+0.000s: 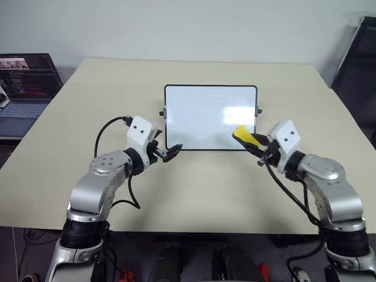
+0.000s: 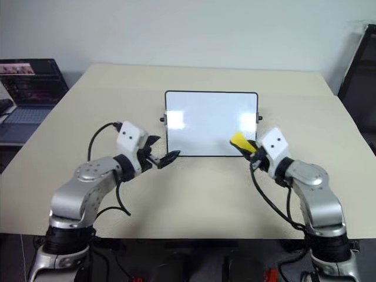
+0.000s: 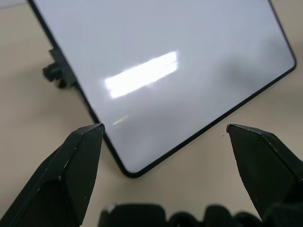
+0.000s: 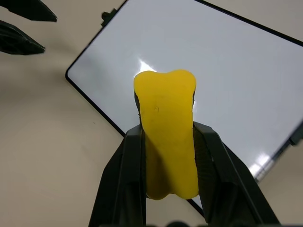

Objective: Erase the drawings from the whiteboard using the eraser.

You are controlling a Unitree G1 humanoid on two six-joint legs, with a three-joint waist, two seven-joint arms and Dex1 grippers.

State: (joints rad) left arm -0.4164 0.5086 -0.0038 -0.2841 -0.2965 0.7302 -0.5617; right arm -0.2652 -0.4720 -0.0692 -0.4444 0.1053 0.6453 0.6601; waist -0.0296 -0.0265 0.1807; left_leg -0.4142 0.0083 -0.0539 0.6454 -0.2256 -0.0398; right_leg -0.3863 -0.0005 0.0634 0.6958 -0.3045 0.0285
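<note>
A beige table (image 1: 194, 194) stood before a pale wall, a laptop (image 1: 26, 88) off its left edge. The whiteboard (image 1: 210, 117) lay flat mid-table, long axis running left to right. The right gripper (image 1: 252, 143) was clamped on the yellow eraser (image 1: 242, 134), which pointed at the board's near right corner; the left gripper (image 1: 170, 154) hung spread by its near left corner.

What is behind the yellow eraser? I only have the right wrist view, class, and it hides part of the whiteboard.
Observer: The whiteboard looks clean; I can make out no drawings on it.
Operator: Where's the left gripper?
Observer: The left gripper is open, straddling the board's near corner without touching it.
Operator: Anything else on the table?
Observer: A laptop sits off the table's left edge, screen lit.
</note>
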